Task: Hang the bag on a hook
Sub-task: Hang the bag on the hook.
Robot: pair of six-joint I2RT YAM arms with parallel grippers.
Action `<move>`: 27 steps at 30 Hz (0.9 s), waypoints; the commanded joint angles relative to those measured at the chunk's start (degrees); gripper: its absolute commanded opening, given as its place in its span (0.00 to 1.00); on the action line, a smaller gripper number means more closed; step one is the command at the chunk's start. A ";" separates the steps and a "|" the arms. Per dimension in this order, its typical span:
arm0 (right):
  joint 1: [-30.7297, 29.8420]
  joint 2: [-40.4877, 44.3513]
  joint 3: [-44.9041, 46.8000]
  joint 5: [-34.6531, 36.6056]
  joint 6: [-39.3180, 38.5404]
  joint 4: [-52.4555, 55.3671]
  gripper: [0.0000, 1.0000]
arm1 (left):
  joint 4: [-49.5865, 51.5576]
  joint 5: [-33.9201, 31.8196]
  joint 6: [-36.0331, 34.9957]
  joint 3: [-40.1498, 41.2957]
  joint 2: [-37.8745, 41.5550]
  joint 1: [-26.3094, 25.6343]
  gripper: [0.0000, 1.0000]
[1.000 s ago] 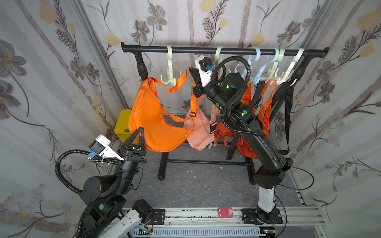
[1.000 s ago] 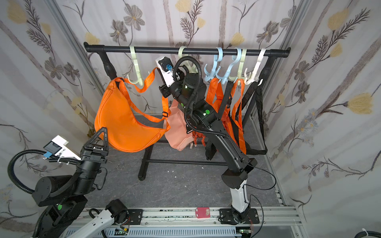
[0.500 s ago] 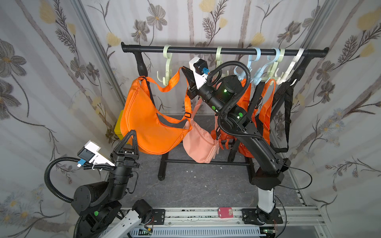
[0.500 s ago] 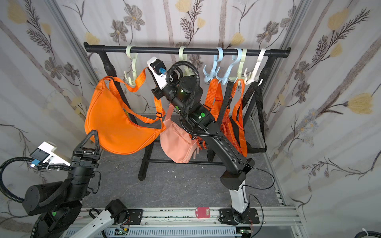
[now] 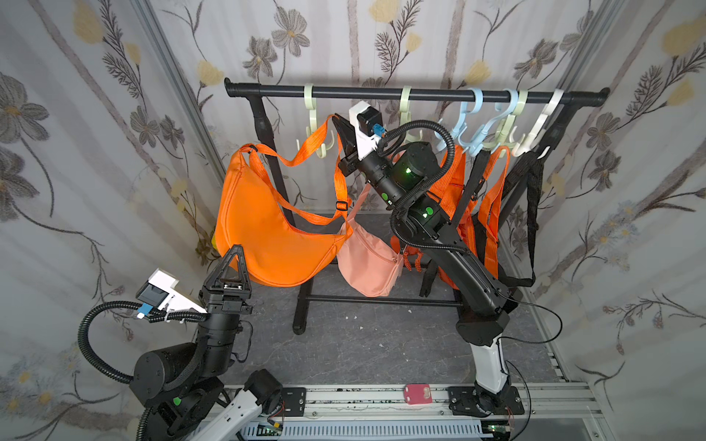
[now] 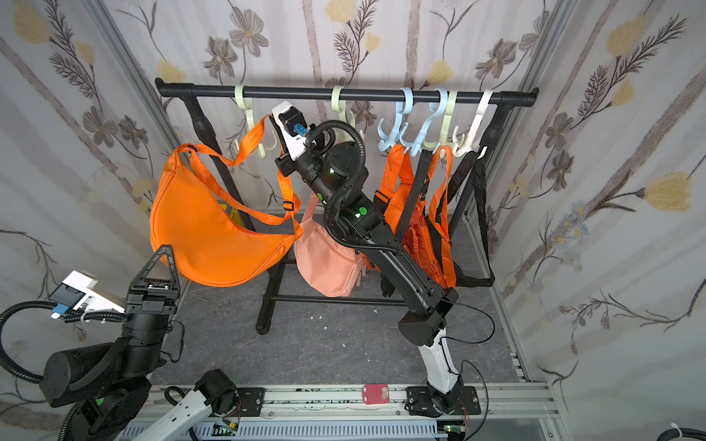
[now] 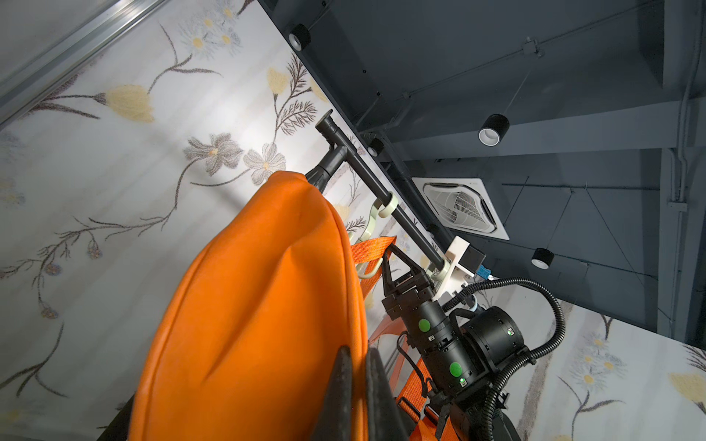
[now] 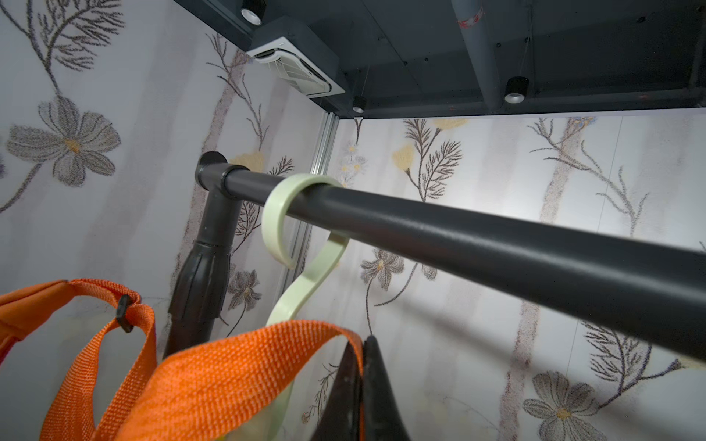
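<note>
Bag (image 5: 267, 233) hanging before rack (image 5: 382, 92), left of smaller bag (image 5: 368, 263). Strap (image 5: 317, 147) draped over right gripper (image 5: 338, 122), just beside leftmost hook (image 5: 313, 118). Left gripper (image 5: 237, 250) below, at bag's lower edge. More bags (image 5: 454, 191) hooked further right.

Floral wallpaper (image 5: 95, 114) on all walls, with grey and yellow flowers. Dark grey stone-patterned floor (image 5: 363, 343) below. Small salmon-pink crescent bag (image 5: 366, 263) hanging low near the middle of the rack; bright orange backpack with black straps (image 6: 420, 229) beside it toward the right end. Small red flat piece (image 5: 418, 394) lying on the aluminium rail (image 5: 554, 393) in front. White ceiling air vent (image 7: 460, 208) above.
</note>
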State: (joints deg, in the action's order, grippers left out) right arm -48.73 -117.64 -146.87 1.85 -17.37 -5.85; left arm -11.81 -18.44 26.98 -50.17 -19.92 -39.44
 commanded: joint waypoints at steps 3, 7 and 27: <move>0.35 -1.13 -0.51 1.11 0.90 -3.13 0.00 | -1.86 -0.76 -0.21 -1.43 -1.56 -0.02 0.00; 1.06 -2.15 -0.44 2.89 0.86 1.15 0.00 | 0.38 -2.89 0.43 -1.24 -2.40 -0.02 0.00; -3.23 31.03 53.51 13.26 2.17 -7.72 0.99 | 6.33 -4.58 9.67 19.79 0.19 -0.07 1.00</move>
State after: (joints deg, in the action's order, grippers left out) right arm -50.43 -90.98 -98.15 9.85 -14.26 -10.85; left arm -6.04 -20.12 34.96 -32.58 -20.75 -39.44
